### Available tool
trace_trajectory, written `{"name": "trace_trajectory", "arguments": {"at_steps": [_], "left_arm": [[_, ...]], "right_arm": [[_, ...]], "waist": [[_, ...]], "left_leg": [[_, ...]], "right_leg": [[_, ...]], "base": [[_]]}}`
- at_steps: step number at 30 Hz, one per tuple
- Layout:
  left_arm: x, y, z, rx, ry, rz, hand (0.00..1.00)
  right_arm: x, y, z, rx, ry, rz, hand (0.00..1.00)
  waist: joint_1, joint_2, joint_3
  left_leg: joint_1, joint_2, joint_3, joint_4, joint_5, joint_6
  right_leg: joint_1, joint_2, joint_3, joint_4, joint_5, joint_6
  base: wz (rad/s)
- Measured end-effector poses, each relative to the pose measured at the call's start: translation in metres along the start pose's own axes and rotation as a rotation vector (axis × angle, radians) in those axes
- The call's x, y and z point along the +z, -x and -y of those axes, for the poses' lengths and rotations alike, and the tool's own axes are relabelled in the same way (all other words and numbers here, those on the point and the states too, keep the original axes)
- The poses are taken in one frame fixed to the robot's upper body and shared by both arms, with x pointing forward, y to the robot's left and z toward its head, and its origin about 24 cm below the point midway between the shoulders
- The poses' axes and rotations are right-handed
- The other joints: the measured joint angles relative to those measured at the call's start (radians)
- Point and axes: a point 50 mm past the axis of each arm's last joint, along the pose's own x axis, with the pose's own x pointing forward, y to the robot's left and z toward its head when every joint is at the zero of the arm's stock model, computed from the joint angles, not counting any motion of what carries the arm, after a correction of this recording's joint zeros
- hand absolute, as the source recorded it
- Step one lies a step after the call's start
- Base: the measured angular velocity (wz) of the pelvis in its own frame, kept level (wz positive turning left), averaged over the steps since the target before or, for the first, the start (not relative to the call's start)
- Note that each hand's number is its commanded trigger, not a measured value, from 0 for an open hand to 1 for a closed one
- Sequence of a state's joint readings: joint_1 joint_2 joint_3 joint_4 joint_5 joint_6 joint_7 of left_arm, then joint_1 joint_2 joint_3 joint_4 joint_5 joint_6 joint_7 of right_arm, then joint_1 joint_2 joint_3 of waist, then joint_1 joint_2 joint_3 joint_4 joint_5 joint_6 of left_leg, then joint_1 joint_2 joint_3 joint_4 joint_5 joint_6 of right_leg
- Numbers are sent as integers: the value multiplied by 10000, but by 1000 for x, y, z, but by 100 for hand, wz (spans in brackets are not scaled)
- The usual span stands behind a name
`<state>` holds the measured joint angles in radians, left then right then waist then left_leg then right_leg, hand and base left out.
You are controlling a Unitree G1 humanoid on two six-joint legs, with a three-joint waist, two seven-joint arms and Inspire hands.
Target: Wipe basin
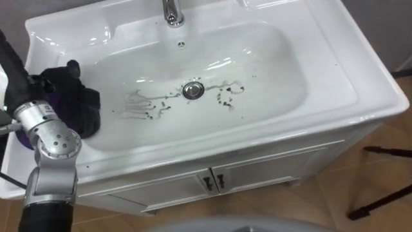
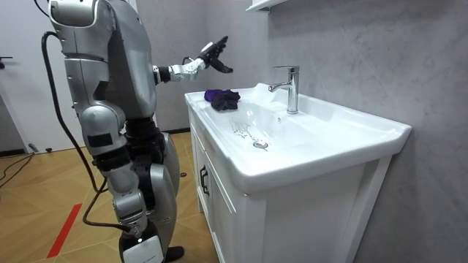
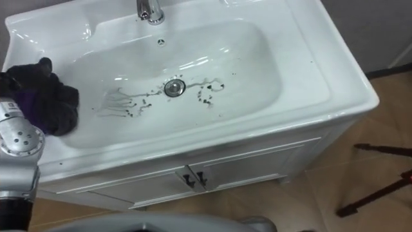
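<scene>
left hand (image 2: 212, 55): raised, fingers spread, holding nothing | cloth (image 1: 76, 103): bunched on basin (image 1: 335, 71) rim, frame left, just right of and below the hand | grime (image 1: 148, 108): round drain (image 1: 193, 89), further right, so I'd guess grab, then sweep right

Both eye views look steeply down from the robot's head, close over the white basin (image 1: 270, 77), sharing its drain (image 1: 192, 89) and faucet (image 1: 171, 11). The room view stands farther off at the basin's end, facing the robot.

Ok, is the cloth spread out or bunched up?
Bunched up: the cloth lies as a crumpled heap on the basin's left rim, not laid flat.
</scene>
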<state>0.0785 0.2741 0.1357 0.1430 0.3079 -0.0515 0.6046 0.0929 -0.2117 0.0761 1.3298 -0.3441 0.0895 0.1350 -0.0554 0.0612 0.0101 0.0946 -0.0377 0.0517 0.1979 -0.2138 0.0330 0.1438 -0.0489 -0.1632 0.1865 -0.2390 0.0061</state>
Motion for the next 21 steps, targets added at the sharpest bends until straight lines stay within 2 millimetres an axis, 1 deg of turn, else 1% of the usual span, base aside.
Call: {"name": "trace_trajectory", "arguments": {"at_steps": [4, 8, 11, 14, 18, 21], "left_arm": [[-5, 7, 9, -302, 81, -343, 0], [-7, 8, 12, -452, 2, -453, 0], [-7, 9, 12, -463, 7, -455, 0], [-5, 12, 18, -721, 22, -368, 0], [-2, 17, 26, -1132, 70, -241, 0], [-1, 19, 29, -1396, 101, -220, 0]], "right_arm": [[-1, -1, -5, 122, 57, -25, 0], [1, -1, -7, 150, 73, -81, 0], [0, -1, -7, 149, 67, -150, 0], [-1, -1, -6, 147, 72, -225, 0], [3, -1, -5, 87, 101, -92, 0], [5, 0, -4, 74, 141, -11, 0]], "waist": [[-46, -14, -28], [-113, -14, -32], [-195, 1, -33], [-218, -5, -23], [-229, 47, -54], [-224, 45, -53]], "left_leg": [[14, 26, 2, 9, 0, 0], [19, 66, -22, 13, -1, -1], [14, 76, -26, 32, -1, -3], [3, 74, 8, 44, -1, -3], [-24, 78, 15, 53, 0, -4], [-12, 78, 15, 65, 1, -5]], "right_leg": [[0, 24, 1, 10, 61, 5], [-5, 59, 22, 14, 122, -10], [5, 76, 26, 9, 146, -20], [-1, 84, 121, 10, 146, -19], [-44, 86, 147, -2, 146, -19], [-43, 88, 186, -4, 145, -19]], "base": [[0], [-2], [0], [0], [0], [-3]]}}
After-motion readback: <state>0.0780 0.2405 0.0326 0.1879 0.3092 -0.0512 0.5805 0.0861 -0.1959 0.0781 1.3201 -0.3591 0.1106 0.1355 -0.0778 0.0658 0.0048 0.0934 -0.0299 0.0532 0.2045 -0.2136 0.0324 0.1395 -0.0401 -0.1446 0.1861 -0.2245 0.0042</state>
